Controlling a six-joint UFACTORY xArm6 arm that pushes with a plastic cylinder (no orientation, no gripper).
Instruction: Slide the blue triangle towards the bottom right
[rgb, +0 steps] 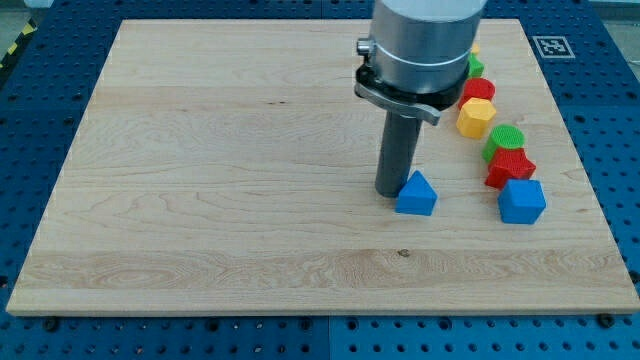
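Rod coming straight down out of the big grey arm housing (425, 45), my tip (390, 192) planted on the wooden board (220, 170) right against the view's-left side of the blue triangle (416, 194). Touching or as good as touching, hard to call from this angle. No jaws to report on this rig (just a plain dark rod, nothing to open or close), so nothing gripped, only pressed up beside.

Blue triangle sitting a bit right of the board's middle and somewhat below it, flat on the wood, peak pointing up toward the view's top.

Everything else bunched off to the view's right of the blue triangle, in a loose line running up toward the board's top edge:
- blue cube-ish block (522, 201), nearest, level with the triangle but well apart from it
- red star-like block (510, 167) just above that, touching it or nearly
- green ridged round block (504, 141) tucked against the red one
- yellow hexagon-ish block (476, 117) further up, closer to the arm
- another red block (479, 90) and another green block (476, 67) above that, both partly hidden behind the arm housing (shapes not clear)

Blue pegboard table (40, 340) all around the board.
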